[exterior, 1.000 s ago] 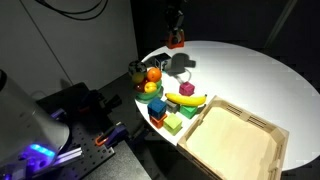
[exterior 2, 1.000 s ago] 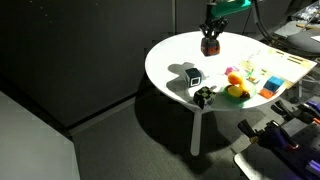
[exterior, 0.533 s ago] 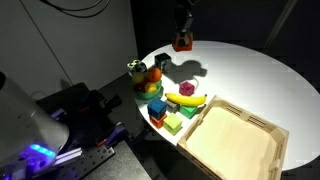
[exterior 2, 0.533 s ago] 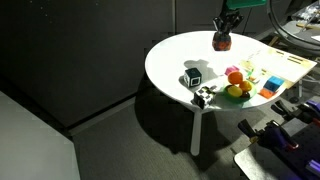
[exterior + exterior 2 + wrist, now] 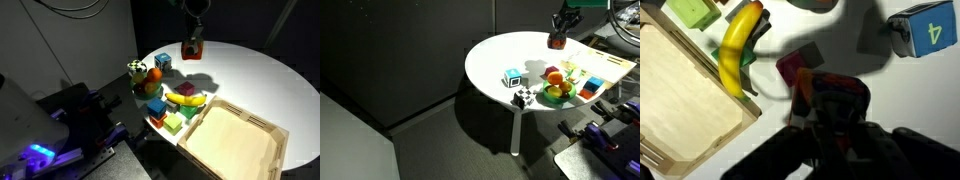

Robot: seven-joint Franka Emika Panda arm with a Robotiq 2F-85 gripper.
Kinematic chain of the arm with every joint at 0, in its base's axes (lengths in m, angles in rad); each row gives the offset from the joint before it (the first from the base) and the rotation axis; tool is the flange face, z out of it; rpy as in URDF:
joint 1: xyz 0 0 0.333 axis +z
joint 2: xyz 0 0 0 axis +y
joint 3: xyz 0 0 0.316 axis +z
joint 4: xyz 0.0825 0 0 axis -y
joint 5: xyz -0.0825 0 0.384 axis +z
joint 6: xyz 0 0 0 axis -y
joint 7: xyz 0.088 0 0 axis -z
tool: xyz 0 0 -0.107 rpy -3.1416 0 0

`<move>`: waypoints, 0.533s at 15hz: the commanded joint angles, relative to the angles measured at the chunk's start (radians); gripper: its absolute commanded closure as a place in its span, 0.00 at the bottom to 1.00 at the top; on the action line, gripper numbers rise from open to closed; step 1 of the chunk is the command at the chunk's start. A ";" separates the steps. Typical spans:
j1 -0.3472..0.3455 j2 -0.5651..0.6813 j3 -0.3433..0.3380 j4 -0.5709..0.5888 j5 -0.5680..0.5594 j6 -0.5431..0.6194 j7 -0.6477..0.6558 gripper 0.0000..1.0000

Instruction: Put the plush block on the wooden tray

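Since a second ago the tool has carried the plush block across the surface, off the far rim and closer to the wooden tray; the other toys have not shifted. Tool fingers are closed on the block's sides from above, firm hold. The block hangs clear of the surface, with its shadow on the white top below. Red and orange faces show; no number is readable from the exterior views. In both exterior views the block is not over the tray but well apart from it, above bare surface beyond the tray's far side. Wrist view is blurry: the block is a red-orange patch between the dark fingers, and a tray corner fills the left picture edge away from it. A banana lies along the tray's rim, just beside it; can't tell if it touches. A green block sits just beside the tray's corner on the same side as the banana. A blue-and-white cube with a "4" face up is well apart from the tray, past the banana. An orange fruit sits near that cube, farther from the tray than the banana. A checkered toy is farthest from the tray, near the surface's edge.
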 commanded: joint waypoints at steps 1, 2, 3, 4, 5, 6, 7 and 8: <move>-0.030 -0.083 -0.021 -0.096 0.023 0.049 -0.009 0.90; -0.037 -0.096 -0.027 -0.112 0.018 0.059 -0.008 0.90; -0.044 -0.107 -0.034 -0.128 0.011 0.069 -0.009 0.90; -0.052 -0.115 -0.041 -0.140 0.003 0.077 -0.007 0.91; -0.058 -0.122 -0.048 -0.152 -0.003 0.087 -0.007 0.91; -0.065 -0.128 -0.054 -0.162 -0.008 0.095 -0.005 0.91; -0.072 -0.129 -0.061 -0.170 -0.015 0.104 -0.003 0.92; -0.078 -0.131 -0.066 -0.176 -0.021 0.110 -0.002 0.91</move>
